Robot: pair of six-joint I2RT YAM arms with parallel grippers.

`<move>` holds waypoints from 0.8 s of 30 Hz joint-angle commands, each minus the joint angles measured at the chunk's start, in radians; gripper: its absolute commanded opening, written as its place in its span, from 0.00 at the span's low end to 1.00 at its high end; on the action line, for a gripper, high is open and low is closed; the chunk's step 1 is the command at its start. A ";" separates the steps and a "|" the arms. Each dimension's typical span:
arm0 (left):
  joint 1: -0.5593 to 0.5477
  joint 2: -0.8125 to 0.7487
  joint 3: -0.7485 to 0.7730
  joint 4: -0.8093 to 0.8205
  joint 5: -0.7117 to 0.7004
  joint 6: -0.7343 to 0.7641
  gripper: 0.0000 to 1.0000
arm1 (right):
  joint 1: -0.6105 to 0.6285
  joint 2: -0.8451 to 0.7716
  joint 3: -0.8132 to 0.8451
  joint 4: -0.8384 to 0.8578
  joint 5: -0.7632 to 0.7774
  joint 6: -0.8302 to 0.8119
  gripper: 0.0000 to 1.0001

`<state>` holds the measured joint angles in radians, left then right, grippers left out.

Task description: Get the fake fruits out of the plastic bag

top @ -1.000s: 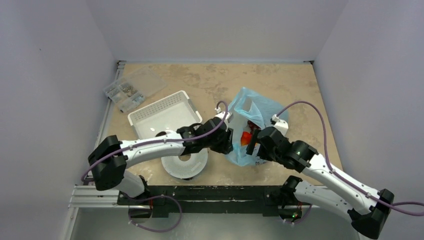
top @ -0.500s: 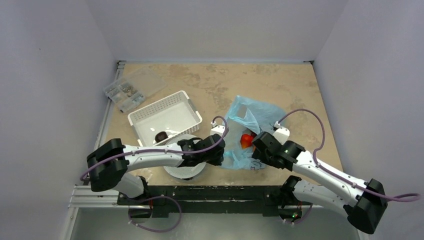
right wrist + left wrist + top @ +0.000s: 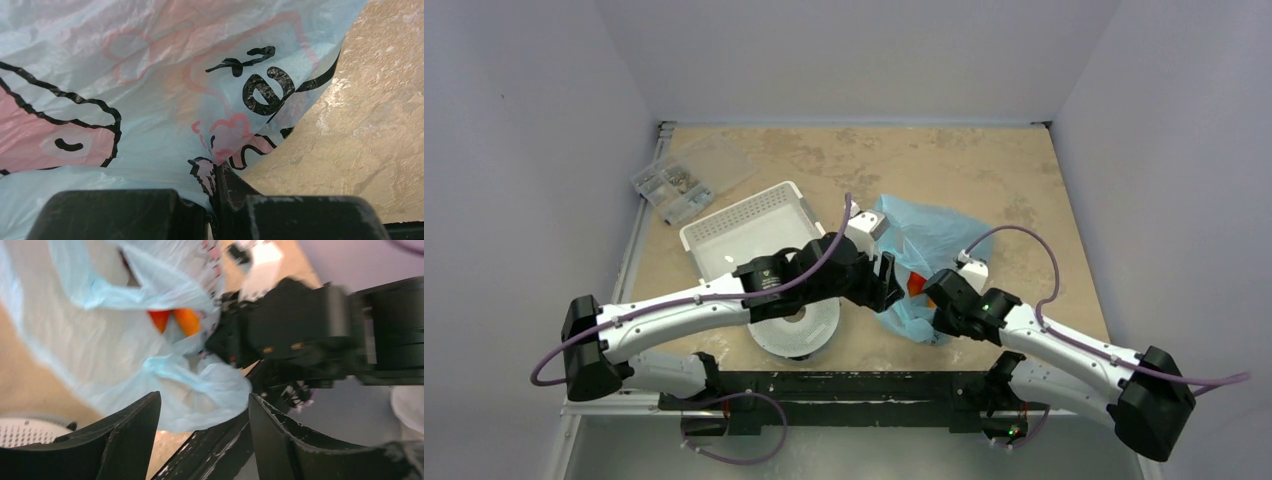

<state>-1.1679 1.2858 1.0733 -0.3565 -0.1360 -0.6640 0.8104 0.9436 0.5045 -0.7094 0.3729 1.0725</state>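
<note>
Nearest: right end effector (image 3: 214, 176) clamped on near edge of plastic bag (image 3: 150, 75). Beside it, left end effector (image 3: 202, 410), fingers apart, empty, facing the bag. Orange-red fake fruit (image 3: 186, 320) sits inside bag on worktop (image 3: 984, 160). White basket (image 3: 749, 228) lies farther left.
</note>
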 commanded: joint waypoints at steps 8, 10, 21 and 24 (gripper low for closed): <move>-0.030 0.211 0.073 0.230 0.233 0.055 0.56 | -0.004 -0.085 0.091 -0.055 0.026 -0.006 0.35; -0.031 0.244 0.053 0.216 0.192 0.037 0.51 | -0.004 -0.103 0.121 -0.079 0.046 -0.013 0.48; -0.036 0.238 -0.296 0.546 0.124 -0.189 0.47 | -0.064 0.004 0.349 -0.117 0.263 -0.125 0.99; -0.037 0.280 -0.330 0.602 0.124 -0.225 0.47 | -0.160 0.094 0.330 -0.028 0.231 -0.193 0.99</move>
<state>-1.1992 1.5433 0.7807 0.0566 -0.0044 -0.7975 0.7391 0.9443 0.8249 -0.8230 0.5617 0.9749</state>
